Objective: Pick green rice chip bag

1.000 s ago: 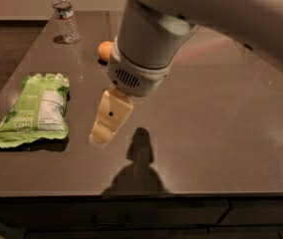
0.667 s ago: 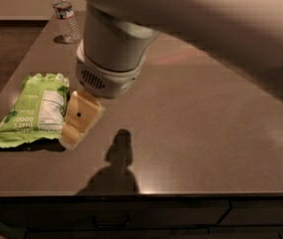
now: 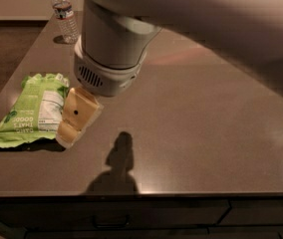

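Approach step: hand, state cannot be told, at right edge of green rice chip bag, frame left. Next: centre over bag, descend.

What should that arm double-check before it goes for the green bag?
1. The green rice chip bag lies flat on the counter, in plain sight: ok.
2. The gripper is close to the bag: ok, at its right edge.
3. The gripper is centred over the bag: not ok.
4. The water bottle stands away from the bag: ok.
5. A grip on the bag: not yet.
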{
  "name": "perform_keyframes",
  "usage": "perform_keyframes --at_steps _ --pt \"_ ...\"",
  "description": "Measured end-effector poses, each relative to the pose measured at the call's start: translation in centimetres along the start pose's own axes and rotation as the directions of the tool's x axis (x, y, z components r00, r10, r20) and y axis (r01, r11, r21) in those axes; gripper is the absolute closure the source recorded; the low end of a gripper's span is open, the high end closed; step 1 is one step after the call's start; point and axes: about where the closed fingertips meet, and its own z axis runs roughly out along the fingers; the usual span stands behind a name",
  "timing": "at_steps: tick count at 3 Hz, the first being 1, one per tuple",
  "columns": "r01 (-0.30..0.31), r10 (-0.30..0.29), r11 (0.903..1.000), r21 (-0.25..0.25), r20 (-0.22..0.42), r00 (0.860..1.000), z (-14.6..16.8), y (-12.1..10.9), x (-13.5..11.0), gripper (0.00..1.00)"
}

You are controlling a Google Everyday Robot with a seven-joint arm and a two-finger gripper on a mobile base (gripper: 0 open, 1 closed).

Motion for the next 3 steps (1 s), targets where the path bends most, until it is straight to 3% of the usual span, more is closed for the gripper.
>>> perform_keyframes --at_steps 1,2,3 --pt "-0.046 0.046 0.9989 0.001 0.002 0.999 1.3 -0.5 -1.4 0.0" --pt "-0.138 0.138 0.9904 0.009 0.023 0.99 3.8 -1.7 -4.2 0.0" --pt "-0.247 0.246 0.969 0.015 0.051 0.968 6.3 -2.7 -6.7 0.0"
